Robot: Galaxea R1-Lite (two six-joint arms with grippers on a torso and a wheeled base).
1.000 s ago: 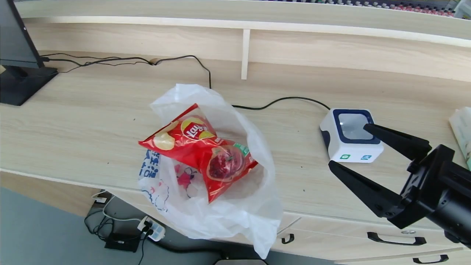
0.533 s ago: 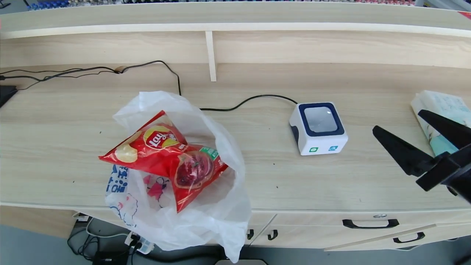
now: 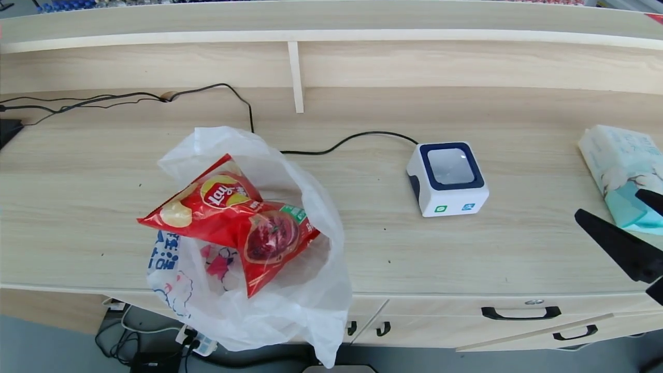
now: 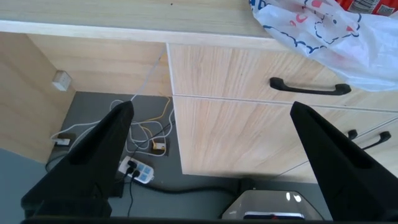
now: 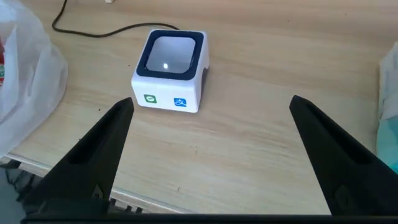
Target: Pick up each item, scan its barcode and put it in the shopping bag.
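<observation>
My right claw (image 3: 607,202) hangs released over the right end of the counter (image 3: 492,259), fingers spread wide and gripping nothing. Just beside it lies a pack of tissues (image 3: 619,166). To its left stands the white scanner (image 3: 448,178), window up. Farther left, the red chip bag (image 3: 233,217) sits half inside the white shopping bag (image 3: 305,290), which droops over the counter's front edge. My left claw (image 4: 211,107), also spread and empty, hangs above counter level, facing the drawers (image 4: 249,74).

Pale wood counter (image 3: 518,248), drawers (image 3: 445,317), perhaps grey floor (image 3: 31,342)
</observation>
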